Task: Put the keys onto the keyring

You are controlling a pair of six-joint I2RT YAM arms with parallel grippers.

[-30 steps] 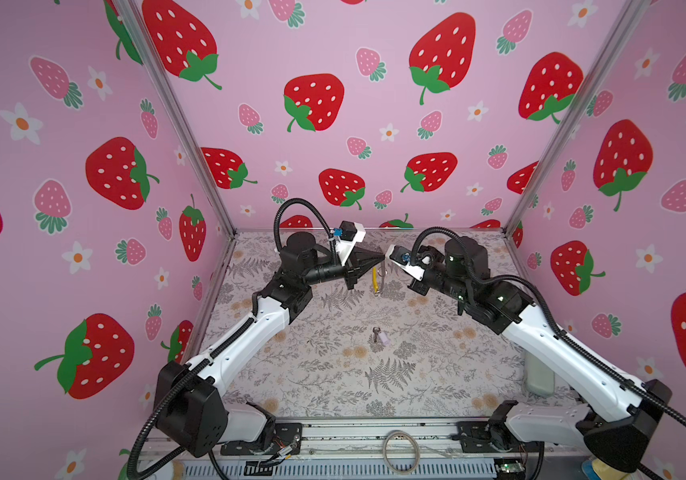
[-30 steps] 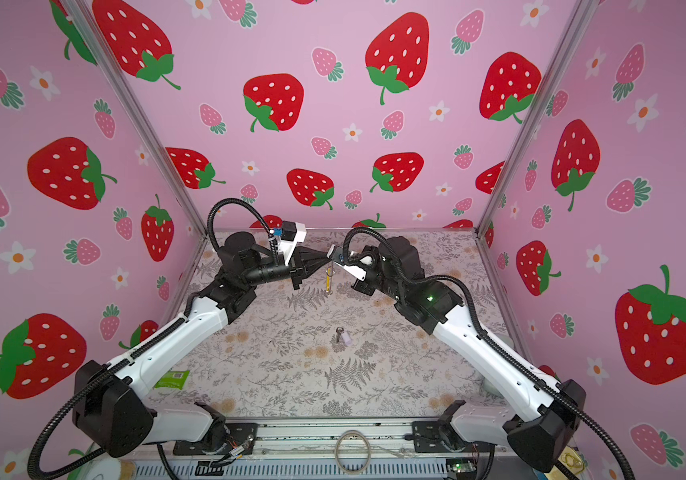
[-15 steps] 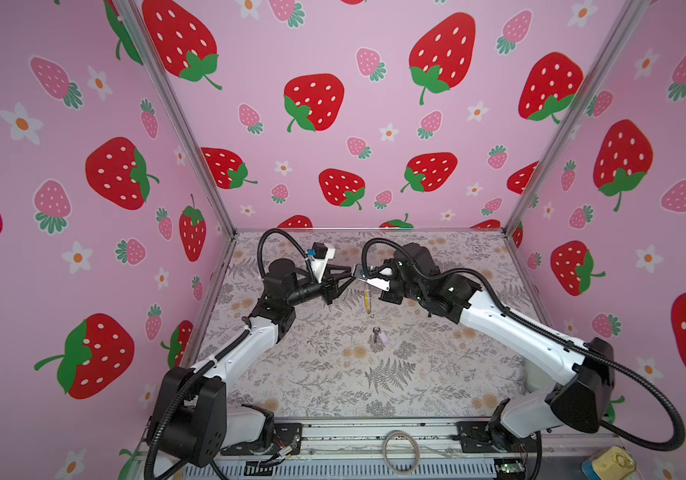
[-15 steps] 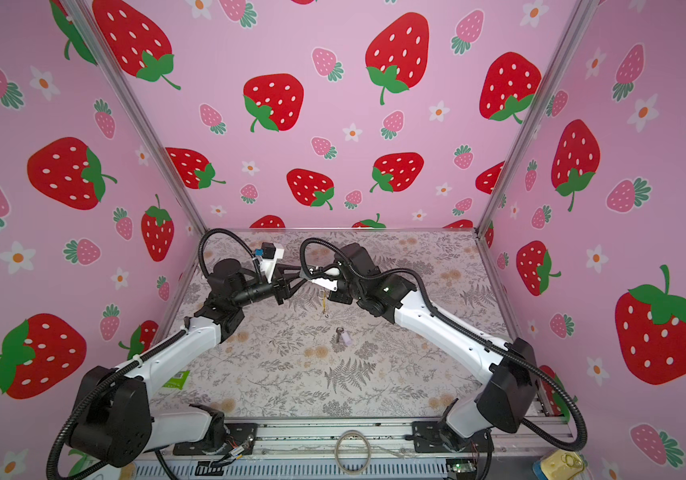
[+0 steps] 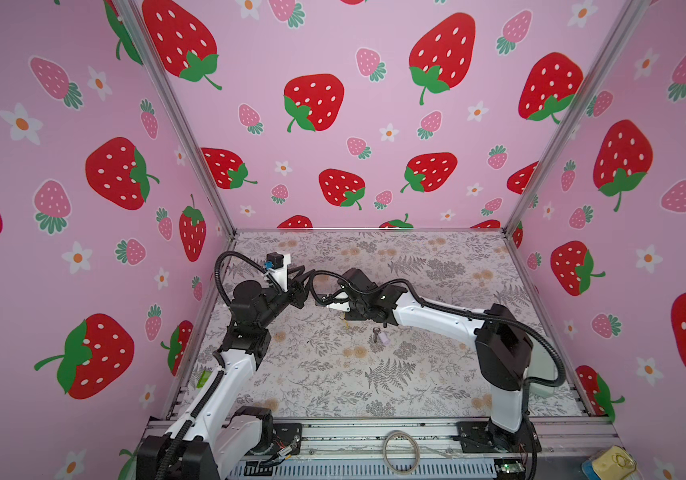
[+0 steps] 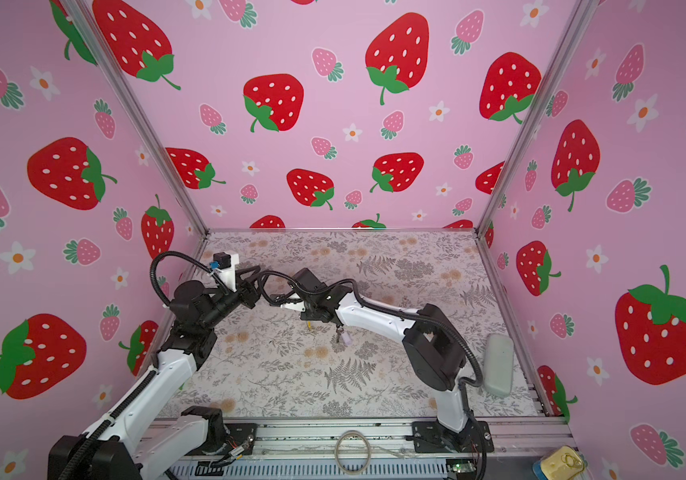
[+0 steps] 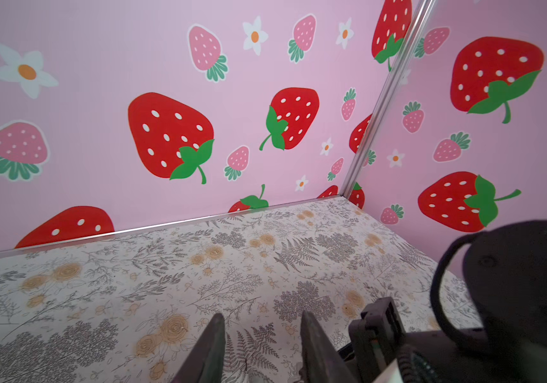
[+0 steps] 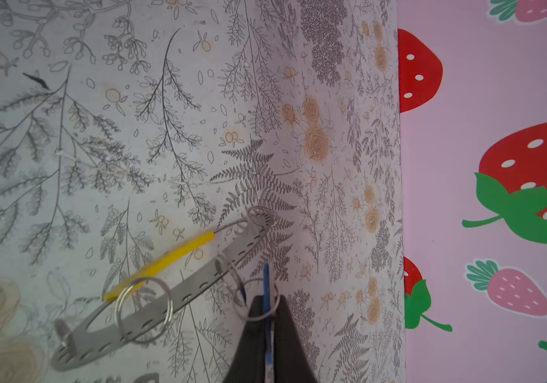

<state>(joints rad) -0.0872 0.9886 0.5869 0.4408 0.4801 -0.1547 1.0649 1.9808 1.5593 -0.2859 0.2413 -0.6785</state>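
In the right wrist view my right gripper (image 8: 267,300) is shut on the thin blue tag (image 8: 266,282) of one key; the key's metal part is hidden. A small metal loop around that tag links to the keyring (image 8: 172,298), a grey perforated band with a yellow section (image 8: 166,262), hanging close over the table. In both top views only the ring's yellow tip (image 5: 344,318) (image 6: 309,324) shows under the right wrist. The lilac-tagged key (image 5: 381,335) (image 6: 343,336) lies on the table just right of it. My left gripper (image 7: 262,315) (image 5: 297,286) stands open and empty, to the left.
A plain pale hoop (image 5: 401,451) (image 6: 352,451) lies on the front rail. A pale grey block (image 6: 498,365) sits at the table's right edge. The left wall is close behind the left arm. The right arm's cable loops next to the left gripper's fingers.
The left gripper has opened and drawn back to the left. The right arm has swung left and down, carrying the blue-tagged key and the keyring low over the table.
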